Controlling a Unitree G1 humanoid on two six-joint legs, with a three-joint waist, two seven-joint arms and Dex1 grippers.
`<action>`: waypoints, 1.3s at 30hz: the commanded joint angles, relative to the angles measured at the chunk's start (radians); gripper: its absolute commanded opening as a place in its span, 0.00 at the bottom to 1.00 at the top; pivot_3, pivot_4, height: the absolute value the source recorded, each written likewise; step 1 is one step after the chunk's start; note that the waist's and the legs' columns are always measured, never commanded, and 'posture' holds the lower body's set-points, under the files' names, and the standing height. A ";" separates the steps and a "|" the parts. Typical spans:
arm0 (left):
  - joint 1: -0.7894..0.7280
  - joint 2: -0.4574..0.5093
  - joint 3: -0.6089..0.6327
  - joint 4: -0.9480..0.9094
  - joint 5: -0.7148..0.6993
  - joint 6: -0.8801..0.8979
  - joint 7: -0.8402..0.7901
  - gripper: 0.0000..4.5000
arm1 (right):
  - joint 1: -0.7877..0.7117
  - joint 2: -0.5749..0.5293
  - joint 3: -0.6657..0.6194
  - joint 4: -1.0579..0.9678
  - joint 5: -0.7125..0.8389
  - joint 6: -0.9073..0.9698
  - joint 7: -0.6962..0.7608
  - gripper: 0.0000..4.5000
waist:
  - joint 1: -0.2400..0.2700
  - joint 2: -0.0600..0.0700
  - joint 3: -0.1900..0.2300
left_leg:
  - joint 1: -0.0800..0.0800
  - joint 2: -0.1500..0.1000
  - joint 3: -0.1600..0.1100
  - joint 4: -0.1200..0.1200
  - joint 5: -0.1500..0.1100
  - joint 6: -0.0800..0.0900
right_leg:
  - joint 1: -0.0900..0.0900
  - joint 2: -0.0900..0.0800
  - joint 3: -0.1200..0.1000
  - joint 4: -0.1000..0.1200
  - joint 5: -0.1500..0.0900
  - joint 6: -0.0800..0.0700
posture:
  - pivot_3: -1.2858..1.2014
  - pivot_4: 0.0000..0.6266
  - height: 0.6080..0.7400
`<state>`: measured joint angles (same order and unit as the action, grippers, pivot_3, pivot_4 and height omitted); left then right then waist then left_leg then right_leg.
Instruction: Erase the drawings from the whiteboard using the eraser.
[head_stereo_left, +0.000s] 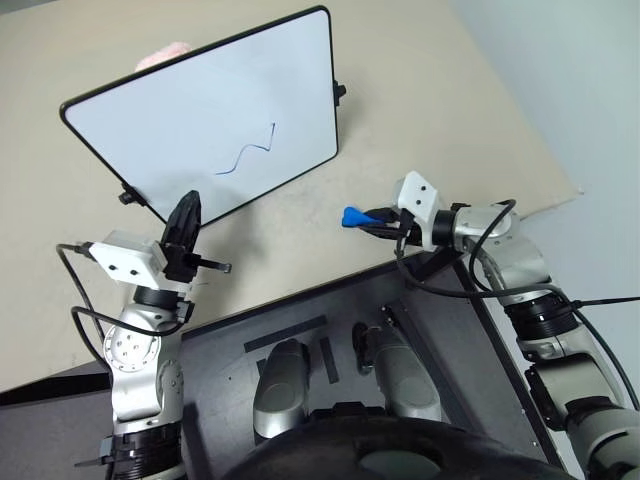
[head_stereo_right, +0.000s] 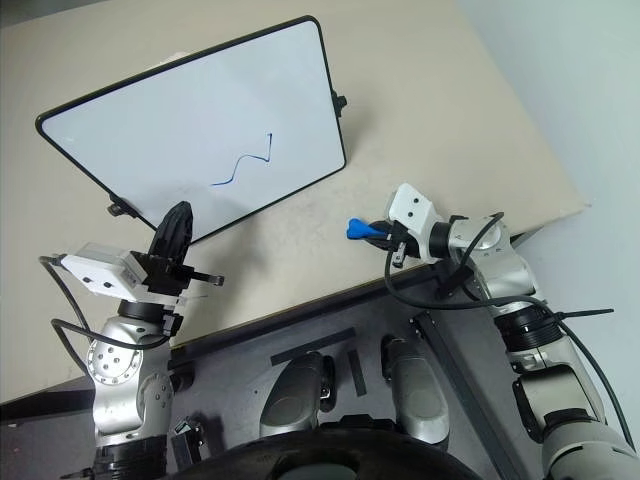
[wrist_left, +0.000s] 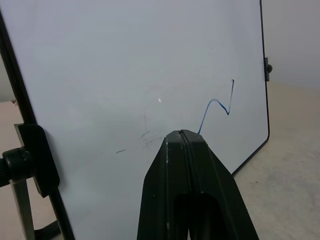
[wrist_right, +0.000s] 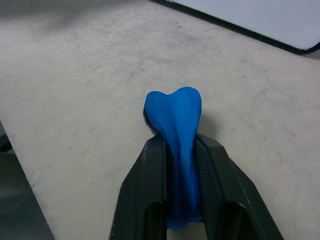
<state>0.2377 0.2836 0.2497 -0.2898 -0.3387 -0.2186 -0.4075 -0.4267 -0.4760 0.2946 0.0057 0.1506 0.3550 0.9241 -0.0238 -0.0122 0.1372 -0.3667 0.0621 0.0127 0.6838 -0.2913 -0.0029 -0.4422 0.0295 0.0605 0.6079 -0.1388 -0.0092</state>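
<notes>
The whiteboard (head_stereo_left: 160, 120) stands tilted on the beige table, white with a thin black frame. On its lower middle runs the drawing (head_stereo_left: 248, 152), a short dark-blue wavy line, also seen as the squiggle (wrist_left: 216, 107) in the left wrist view. My right gripper (head_stereo_left: 375, 219) hovers low over the table to the right of the board's lower corner, shut on the bright-blue eraser (head_stereo_left: 352, 215), whose rounded end (wrist_right: 173, 107) sticks out past the fingers. My left gripper (head_stereo_left: 188, 212) is shut with nothing in it, pointing at the board's lower edge, just in front of it.
The beige table (head_stereo_left: 420, 110) ends in an edge at the right and near the front, where a dark grey platform (head_stereo_left: 330, 310) begins. Small black clip feet (head_stereo_left: 339, 92) hold the board up. Something pink (head_stereo_left: 165, 53) peeks from behind the board's top edge.
</notes>
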 joint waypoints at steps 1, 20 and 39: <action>-0.002 -0.008 -0.003 -0.003 0.006 -0.028 -0.005 0.00 | -0.034 -0.001 -0.036 -0.025 -0.005 -0.040 -0.014 0.12 | 0.000 0.000 0.000 | 0.000 0.000 0.000 0.000 0.000 0.000 | 0.000 0.000 0.000 0.000 0.000 0.000 | 0.52 0.24 1.00; 0.017 -0.018 0.013 0.027 0.006 -0.057 -0.025 0.00 | -0.501 0.247 0.125 0.616 -0.478 -0.936 -0.470 0.12 | 0.005 0.000 0.000 | -0.005 0.001 -0.001 -0.001 -0.003 -0.001 | -0.008 0.000 0.000 0.001 0.005 -0.007 | 0.52 0.24 1.00; 0.005 -0.034 0.008 0.025 0.017 -0.064 -0.013 0.00 | -0.669 0.292 0.197 0.996 -0.752 -1.135 -0.834 0.12 | -0.005 0.001 0.000 | -0.008 0.002 -0.001 0.001 -0.002 0.001 | -0.012 0.000 -0.001 0.002 0.010 -0.010 | 0.52 0.24 1.00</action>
<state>0.2489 0.2519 0.2581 -0.2367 -0.3221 -0.2620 -0.4255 -1.0439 -0.1756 0.5225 1.0185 -0.6036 -0.7791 0.1532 -0.0286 -0.0117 0.1375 -0.3748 0.0642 0.0122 0.6850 -0.2932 -0.0024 -0.4547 0.0299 0.0593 0.6097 -0.1289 -0.0194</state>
